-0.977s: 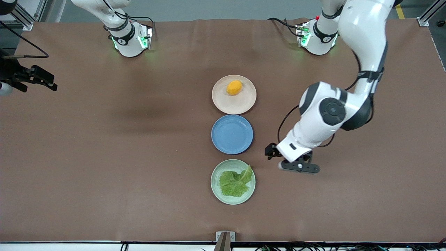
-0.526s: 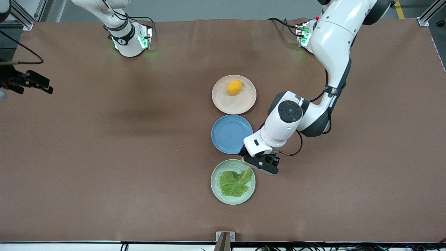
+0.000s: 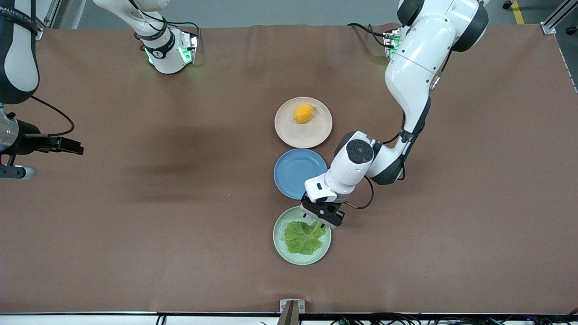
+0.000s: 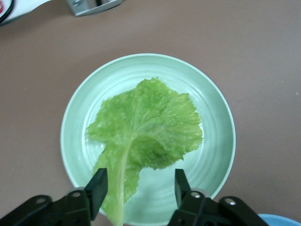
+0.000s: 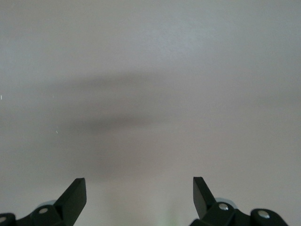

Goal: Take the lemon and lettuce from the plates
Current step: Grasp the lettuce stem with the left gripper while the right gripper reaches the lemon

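Note:
The lettuce (image 3: 305, 238) lies on the mint green plate (image 3: 281, 246), the plate nearest the front camera. My left gripper (image 3: 321, 217) is open, low over that plate's rim, over the leaf's stem end. In the left wrist view the gripper (image 4: 139, 183) straddles the pale stem of the lettuce (image 4: 146, 127) on the mint plate (image 4: 214, 136), without closing on it. The lemon (image 3: 303, 113) sits on the beige-pink plate (image 3: 311, 135), farthest from the camera. My right gripper (image 5: 139, 186) is open and empty over bare table at the right arm's end (image 3: 16, 169).
A blue plate (image 3: 295, 176) with nothing on it lies between the two other plates, close under the left arm's wrist; its edge shows in the left wrist view (image 4: 282, 220). A metal bracket (image 3: 291, 307) sits at the table's front edge.
My left gripper has swung in from the left arm's side of the plates and come down over the mint plate's rim and the lettuce stem. The right arm has shifted lower at the view's edge.

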`<state>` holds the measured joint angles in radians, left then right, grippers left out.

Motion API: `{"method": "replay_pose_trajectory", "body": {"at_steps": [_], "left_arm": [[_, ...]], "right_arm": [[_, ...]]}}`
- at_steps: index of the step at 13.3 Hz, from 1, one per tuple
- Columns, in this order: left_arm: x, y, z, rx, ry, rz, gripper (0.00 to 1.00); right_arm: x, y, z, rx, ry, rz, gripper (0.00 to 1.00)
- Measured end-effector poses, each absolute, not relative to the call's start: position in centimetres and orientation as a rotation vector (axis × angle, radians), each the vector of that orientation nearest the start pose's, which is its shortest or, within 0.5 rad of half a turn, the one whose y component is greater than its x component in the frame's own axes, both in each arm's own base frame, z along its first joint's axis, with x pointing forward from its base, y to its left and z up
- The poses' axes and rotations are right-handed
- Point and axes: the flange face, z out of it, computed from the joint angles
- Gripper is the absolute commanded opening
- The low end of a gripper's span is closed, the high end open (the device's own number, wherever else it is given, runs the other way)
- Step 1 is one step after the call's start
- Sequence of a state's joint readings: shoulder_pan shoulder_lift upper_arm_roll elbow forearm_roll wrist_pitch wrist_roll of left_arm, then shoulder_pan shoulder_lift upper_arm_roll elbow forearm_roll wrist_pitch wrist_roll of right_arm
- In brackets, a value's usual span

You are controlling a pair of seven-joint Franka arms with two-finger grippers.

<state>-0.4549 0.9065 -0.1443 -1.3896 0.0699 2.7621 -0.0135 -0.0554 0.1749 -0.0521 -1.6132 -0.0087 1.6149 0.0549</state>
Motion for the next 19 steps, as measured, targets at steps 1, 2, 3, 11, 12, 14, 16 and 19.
{"method": "replay_pose_trajectory", "body": {"at_steps": [1,2,3,11,12,14,16,19], "left_arm": [[65.1,-41.1,21.6,-3.102,0.949,-0.747,0.65],[65.4,-40.9,21.3,-3.077,0.979,-0.78,0.65],[65.6,-40.7,20.8,-3.06,0.996,-0.822,0.65],[65.5,-41.0,16.9,-2.971,1.139,-0.873,0.51],[65.6,-40.8,16.9,-2.955,1.16,-0.874,0.43],[65.7,-40.7,16.6,-2.942,1.176,-0.869,0.37],[65.7,-40.6,16.5,-2.94,1.18,-0.867,0.3],[65.6,-40.8,16.6,-2.933,1.19,-0.871,0.01]], "right_arm": [[59.4,-5.3,50.7,-3.102,0.355,0.28,1.0],[59.4,-4.0,50.7,-3.065,0.436,0.292,1.0],[59.3,-2.2,50.7,-3.036,0.503,0.302,1.0],[55.5,19.7,44.1,-2.931,1.044,0.173,1.0],[54.2,22.2,42.3,-2.906,1.114,0.155,1.0],[50.8,27.5,39.5,-2.881,1.206,0.15,1.0],[47.6,32.4,38.3,-2.846,1.281,0.13,1.0],[43.5,39.4,34.9,-2.765,1.378,0.087,1.0]]}}
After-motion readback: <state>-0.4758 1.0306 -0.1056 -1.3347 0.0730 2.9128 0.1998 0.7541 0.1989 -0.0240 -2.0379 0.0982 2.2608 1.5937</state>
